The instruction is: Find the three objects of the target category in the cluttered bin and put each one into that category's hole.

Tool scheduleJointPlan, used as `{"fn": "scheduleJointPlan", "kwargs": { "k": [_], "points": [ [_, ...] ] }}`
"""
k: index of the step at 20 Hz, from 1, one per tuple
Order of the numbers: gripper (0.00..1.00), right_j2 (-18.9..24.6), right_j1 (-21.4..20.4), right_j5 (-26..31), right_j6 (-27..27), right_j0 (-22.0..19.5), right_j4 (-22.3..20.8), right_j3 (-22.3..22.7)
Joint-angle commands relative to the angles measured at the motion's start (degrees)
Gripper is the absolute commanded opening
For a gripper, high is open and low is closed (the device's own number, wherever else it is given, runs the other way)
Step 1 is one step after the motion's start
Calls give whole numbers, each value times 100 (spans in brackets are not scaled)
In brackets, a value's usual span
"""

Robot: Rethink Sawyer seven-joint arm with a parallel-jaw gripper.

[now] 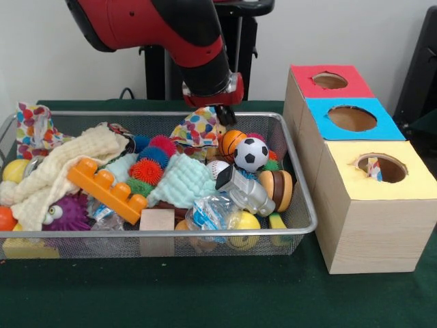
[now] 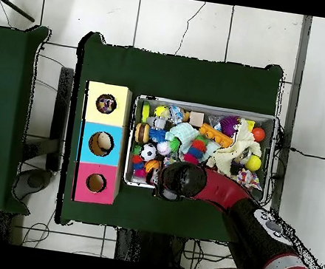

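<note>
Fingertips are hidden, so whether the gripper point(image 1: 222, 115) is spread or closed cannot be told. It hangs at the wire bin's point(image 1: 300, 205) far rim, just behind the orange basketball point(image 1: 231, 142); the soccer ball point(image 1: 251, 154) lies just beside that, the baseball point(image 1: 217, 169) below.

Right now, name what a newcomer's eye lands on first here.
The red and black arm comes down over the far rim of the wire bin, which is heaped with toys: a soccer ball and an orange building block stand out. Beside the bin sit three boxes, red, blue and yellow, each with a round hole.
</note>
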Motion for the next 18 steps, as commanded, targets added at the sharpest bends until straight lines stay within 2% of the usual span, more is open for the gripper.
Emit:
{"fn": "scheduleJointPlan", "kwargs": {
  "k": [1, 13, 14, 18],
  "points": [
    [0, 91, 237, -193, -36, 92, -369, 22],
    [0, 158, 481, 414, -293, -48, -215, -379],
    [100, 170, 492, 389, -291, -65, -204, -388],
    [100, 158, 498, 391, -330, -69, -254, -400]
  ]
}}
